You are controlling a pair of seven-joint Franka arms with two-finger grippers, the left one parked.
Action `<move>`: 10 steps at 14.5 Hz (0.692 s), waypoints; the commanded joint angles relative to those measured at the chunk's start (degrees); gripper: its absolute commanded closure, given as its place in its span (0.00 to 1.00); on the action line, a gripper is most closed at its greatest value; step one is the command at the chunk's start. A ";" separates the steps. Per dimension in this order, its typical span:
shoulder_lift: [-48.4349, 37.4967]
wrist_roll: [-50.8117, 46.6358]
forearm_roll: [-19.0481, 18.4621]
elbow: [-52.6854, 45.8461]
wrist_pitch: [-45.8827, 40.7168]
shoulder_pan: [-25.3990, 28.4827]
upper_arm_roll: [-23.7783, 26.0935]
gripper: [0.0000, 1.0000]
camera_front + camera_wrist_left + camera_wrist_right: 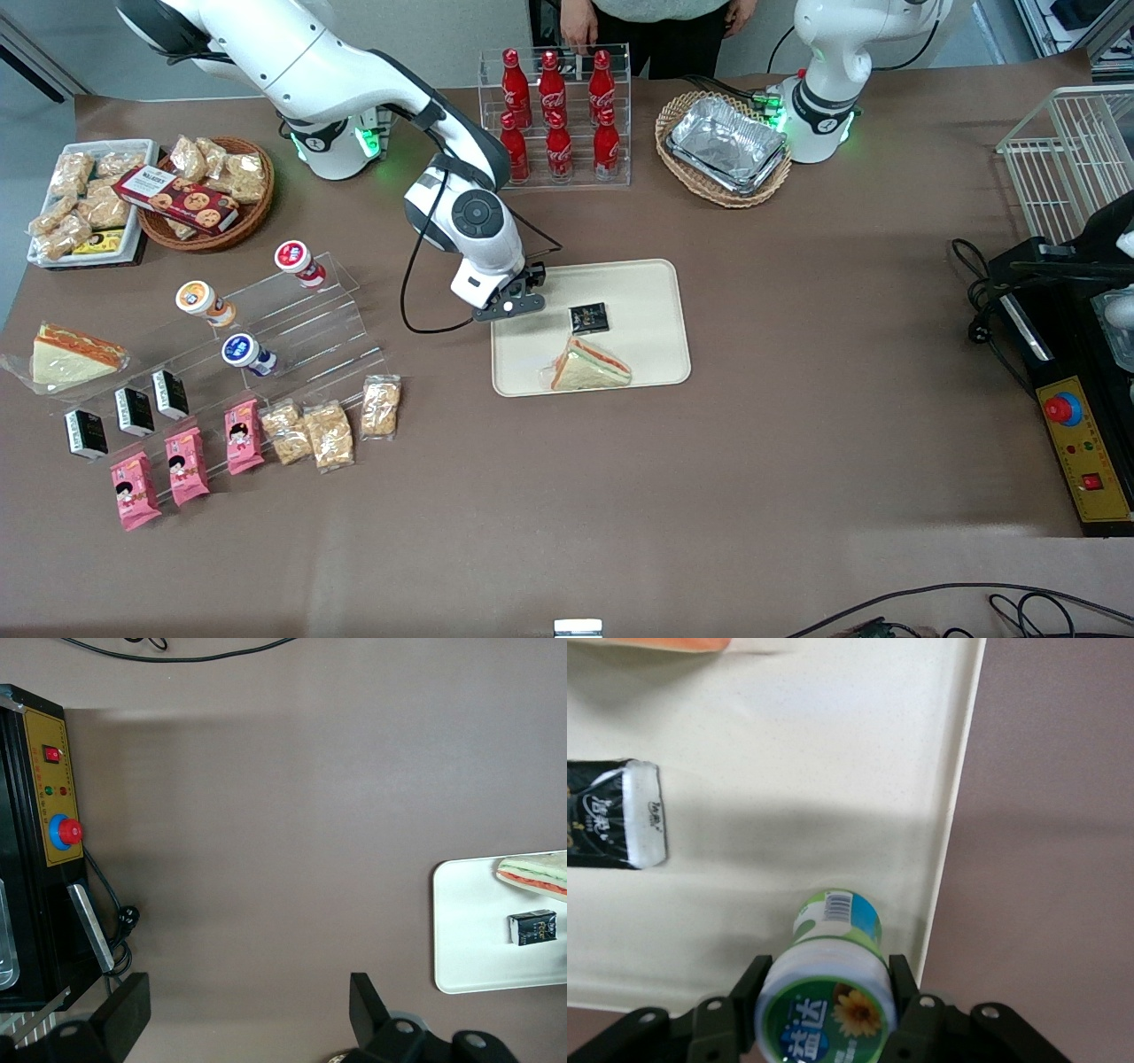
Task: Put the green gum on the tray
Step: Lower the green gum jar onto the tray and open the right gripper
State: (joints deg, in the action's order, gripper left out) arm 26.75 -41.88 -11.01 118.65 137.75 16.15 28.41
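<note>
The green gum (828, 992), a small canister with a green-and-white lid and label, stands upright between my right gripper's fingers (902, 981). My gripper (828, 983) is shut on its lid. The canister's base is over the beige tray (788, 753), close to the tray's rim and corner. In the front view the gripper (521, 297) hangs over the tray (647, 297) at its corner toward the working arm's end, and the gum is hidden under the hand. A black packet (616, 815) lies on the tray beside the gum.
On the tray lie the black packet (589, 317) and a wrapped sandwich (589, 366). A clear stepped stand holds red-lidded (297, 260), orange-lidded (202, 301) and blue-lidded (246, 353) canisters. A rack of cola bottles (556, 115) and a wicker basket of foil trays (725, 146) stand farther from the camera.
</note>
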 commanded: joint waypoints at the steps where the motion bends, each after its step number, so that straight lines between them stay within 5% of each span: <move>1: 1.02 -1.71 -1.91 -0.79 1.38 0.20 -0.28 0.00; 10: -10.37 1.00 -1.83 -1.23 -6.05 -2.70 -0.20 0.00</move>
State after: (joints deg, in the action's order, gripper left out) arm 24.05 -41.95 -11.66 117.36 137.92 15.05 28.02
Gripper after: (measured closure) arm 0.000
